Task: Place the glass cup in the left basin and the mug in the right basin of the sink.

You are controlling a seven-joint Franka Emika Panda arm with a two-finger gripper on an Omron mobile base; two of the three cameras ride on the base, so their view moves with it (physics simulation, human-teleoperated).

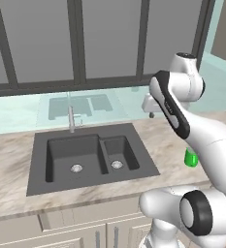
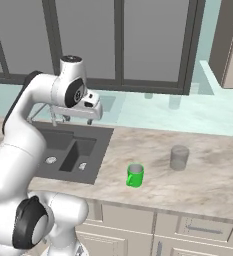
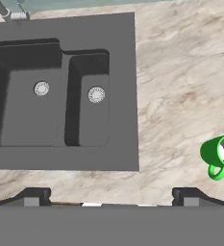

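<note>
green and upright, the mug is left on the marble counter, right of the sink, with the glass cup further right; both basins are unfilled. the gripper is held high, spread wide, grasping nothing. the mug is cut off in the hand view.

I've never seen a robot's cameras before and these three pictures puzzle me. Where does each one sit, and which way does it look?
Left base view: behind the arm's left, facing the sink and window; arm at right.
Right base view: behind the arm's right, facing the mug and glass cup; arm at left.
Hand view: on the open hand, looking down at the counter; two fingertips at the bottom.
Shared: all three show sink and mug.
</note>
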